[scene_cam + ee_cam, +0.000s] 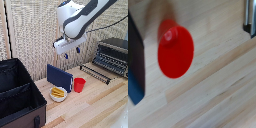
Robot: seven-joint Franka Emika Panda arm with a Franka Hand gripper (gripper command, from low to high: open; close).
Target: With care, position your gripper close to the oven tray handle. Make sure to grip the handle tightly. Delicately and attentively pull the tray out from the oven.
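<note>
Approach step: gripper (71, 53), fingers apart & empty, hangs above red cup (79, 84); next, reach down toward tray handle (94, 74) at oven (113, 56).

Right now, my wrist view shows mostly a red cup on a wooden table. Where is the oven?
Observer: The oven stands at the exterior view's right, apart from the gripper.
Operator: Is the gripper low?
Observer: No, it hangs high above the red cup, open and empty.
Operator: And the tray?
Observer: The tray lies in front of the oven, its handle untouched.
</note>
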